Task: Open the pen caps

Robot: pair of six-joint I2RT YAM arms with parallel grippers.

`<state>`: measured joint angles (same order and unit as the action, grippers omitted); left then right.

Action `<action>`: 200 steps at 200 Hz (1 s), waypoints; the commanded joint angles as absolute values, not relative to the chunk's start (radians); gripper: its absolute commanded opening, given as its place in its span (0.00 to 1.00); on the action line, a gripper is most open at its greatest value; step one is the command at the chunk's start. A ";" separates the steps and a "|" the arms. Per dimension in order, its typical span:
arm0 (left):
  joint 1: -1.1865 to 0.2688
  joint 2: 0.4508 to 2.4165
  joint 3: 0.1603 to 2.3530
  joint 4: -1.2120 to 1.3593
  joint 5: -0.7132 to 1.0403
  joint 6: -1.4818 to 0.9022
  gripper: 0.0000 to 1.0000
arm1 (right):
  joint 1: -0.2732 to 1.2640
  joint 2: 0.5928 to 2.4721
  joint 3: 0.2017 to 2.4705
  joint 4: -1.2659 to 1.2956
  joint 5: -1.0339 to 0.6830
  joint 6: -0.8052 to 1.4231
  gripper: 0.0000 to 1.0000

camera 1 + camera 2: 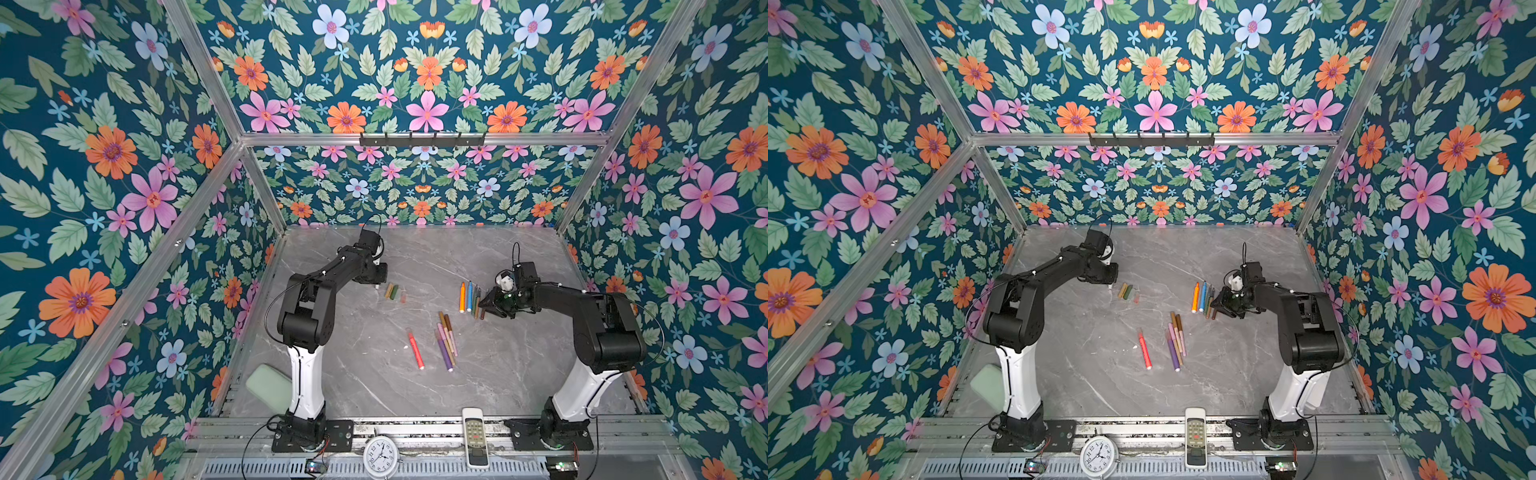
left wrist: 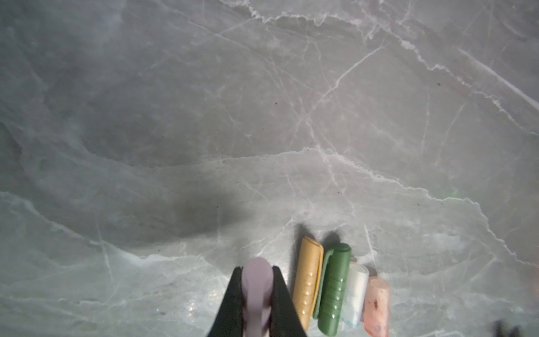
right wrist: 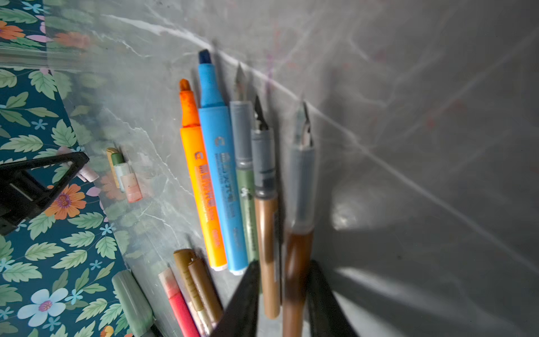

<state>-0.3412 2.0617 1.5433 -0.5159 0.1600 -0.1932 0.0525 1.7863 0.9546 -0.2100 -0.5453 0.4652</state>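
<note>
Left gripper (image 2: 258, 270), clamped on a lilac cap (image 2: 256, 289), hovers over the grey marble table (image 2: 262, 116). It is just beside a neat row of loose caps lying side by side: a tan cap (image 2: 307, 283), a ribbed green cap (image 2: 334, 289), a clear cap (image 2: 355, 294) and a pink cap (image 2: 377, 306). Right gripper (image 3: 283, 264), jaws parted and gripping nothing, straddles a blurred brown pen (image 3: 299, 256) at the end of a row of uncapped pens. That row includes an orange pen (image 3: 201, 181) and a blue pen (image 3: 220, 175), tips bare. Capped pens, a red pen (image 1: 415, 349) among them, lie near mid-table.
</note>
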 commanded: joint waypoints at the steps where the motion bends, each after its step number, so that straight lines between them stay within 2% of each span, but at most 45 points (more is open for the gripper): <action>1: -0.341 2.053 1.546 -0.520 0.176 -0.193 0.00 | 0.052 1.774 0.951 -0.232 -0.525 0.448 0.37; 19: -0.341 2.044 1.533 -0.512 0.176 -0.193 0.00 | 0.051 1.760 0.947 -0.237 -0.535 0.437 0.40; 63: -0.341 2.047 1.522 -0.508 0.195 -0.193 0.00 | 0.051 1.668 0.895 -0.241 -0.534 0.445 0.41; 95: -0.341 2.058 1.522 -0.493 0.248 -0.187 0.04 | 0.052 1.479 0.776 -0.231 -0.554 0.450 0.40; 147: -0.341 2.091 1.533 -0.503 0.266 -0.189 0.07 | 0.052 1.289 0.601 -0.234 -0.591 0.463 0.40; 186: -0.341 2.088 1.523 -0.511 0.264 -0.192 0.15 | 0.051 1.206 0.565 -0.265 -0.577 0.451 0.40; 200: -0.341 2.083 1.515 -0.512 0.263 -0.193 0.20 | 0.051 1.204 0.562 -0.266 -0.574 0.445 0.40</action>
<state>-0.3412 2.0899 1.5227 -0.5011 0.2600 -0.1932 0.0505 1.2133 0.5671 -0.2455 -0.5728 0.4618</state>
